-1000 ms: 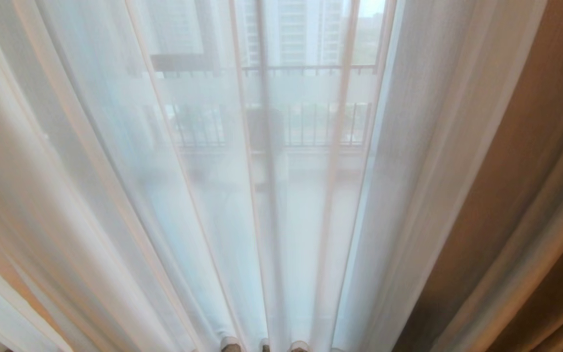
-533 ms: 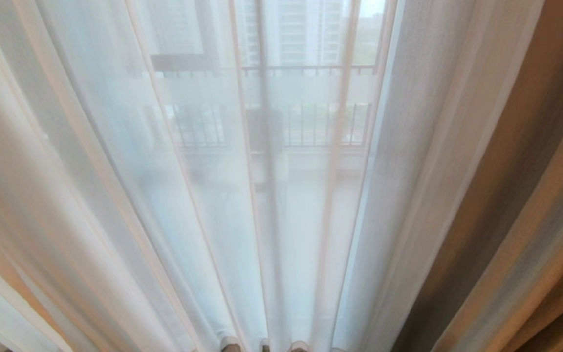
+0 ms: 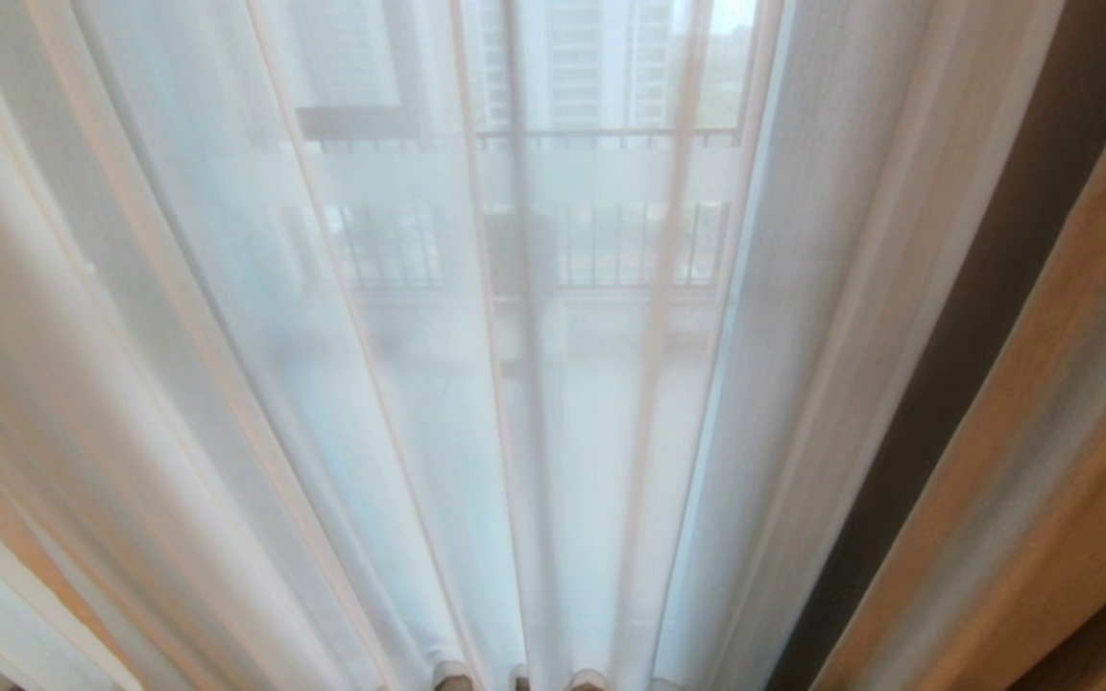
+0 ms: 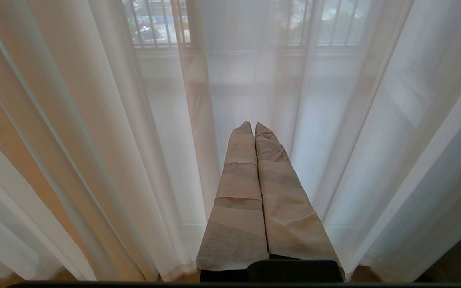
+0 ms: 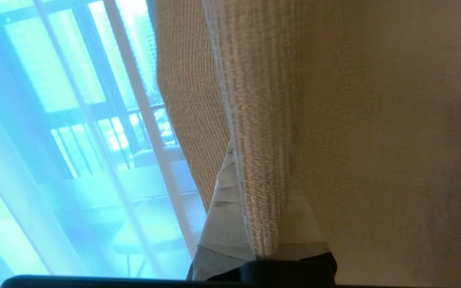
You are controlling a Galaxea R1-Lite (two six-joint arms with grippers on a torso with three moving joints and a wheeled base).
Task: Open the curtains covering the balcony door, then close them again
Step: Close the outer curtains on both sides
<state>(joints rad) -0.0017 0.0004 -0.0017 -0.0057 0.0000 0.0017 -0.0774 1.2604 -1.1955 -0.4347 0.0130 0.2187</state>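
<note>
The thick cream-beige woven drape (image 5: 334,120), pleated and finished with a stitched vertical hem, reads as soft but weighty cloth: it should fold and swing rather than hold any shape, drag somewhat on its track, and slip little thanks to its coarse weave. The hemmed edge is the sensible place to take hold, since the doubled cloth there gives the firmest purchase and pulls the whole panel along evenly. The right gripper (image 5: 254,224), its fingers wrapped in pale tape, is pinched on a fold beside that hem, with the cloth running up between the jaws. In the head view the drape (image 3: 1023,432) hangs to the right of the thin white see-through curtain (image 3: 227,384), which is far lighter, limp and easily snagged, and which spreads in long folds across the middle of the view. Behind this sheer layer, blurred by it, stand the dark uprights of the black-framed glass balcony door (image 3: 515,288) with a pale horizontal band across the glass, and beyond it a railing and tower blocks. The left gripper (image 4: 253,132), also taped in beige, hangs just before the sheer curtain with its fingers pressed together on nothing, apparently idle.
</note>
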